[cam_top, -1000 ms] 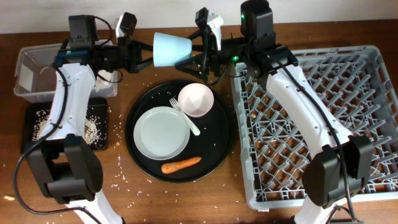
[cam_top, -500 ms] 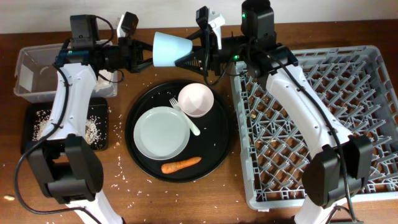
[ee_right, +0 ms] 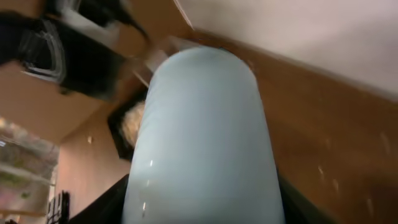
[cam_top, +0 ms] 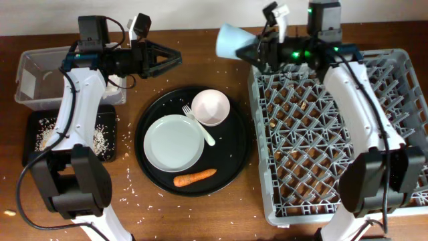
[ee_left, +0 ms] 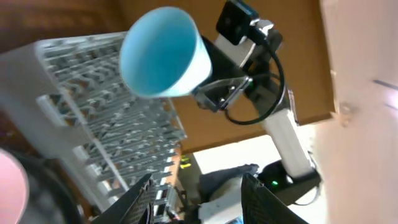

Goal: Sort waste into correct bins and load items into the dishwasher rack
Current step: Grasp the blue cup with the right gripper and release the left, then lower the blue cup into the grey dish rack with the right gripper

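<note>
**Step in hand.** Loading of the dishwasher rack is judged to be under way, with the cup as the item being handled. The small light-blue tapered cup (cam_top: 233, 41) is held clear of the table on its side. Its mouth is turned towards the left arm, and it sits just beside the far left corner of the large square grey plastic lattice rack (cam_top: 334, 140), not yet over it. The right gripper (cam_top: 259, 48) is clamped on the cup's narrow base end. The left gripper (cam_top: 170, 59) is well apart from the cup, with its jaws spread and nothing between them.

**Next move.** The cup is judged to need carrying over the rack, turning mouth down and seating between the pegs before it is released.

**Work outstanding.** On the large round black tray (cam_top: 231, 161) lie the following:
- the light grey round plate (cam_top: 172, 142)
- the small white bowl (cam_top: 210, 107)
- the white plastic fork (cam_top: 200, 127)
- the orange carrot (cam_top: 194, 177)

**Views compared.**
- The overhead view alone gives the layout, including the clear plastic rectangular tub (cam_top: 33, 70) and the shallow black rectangular tray (cam_top: 110, 144) holding beige rice-like crumbs (cam_top: 47, 130).
- The left wrist view alone looks into the cup's mouth, and the interior appears empty.
- In the right wrist view the cup's outer wall fills the middle of the frame, and the rack is not visible.
</note>
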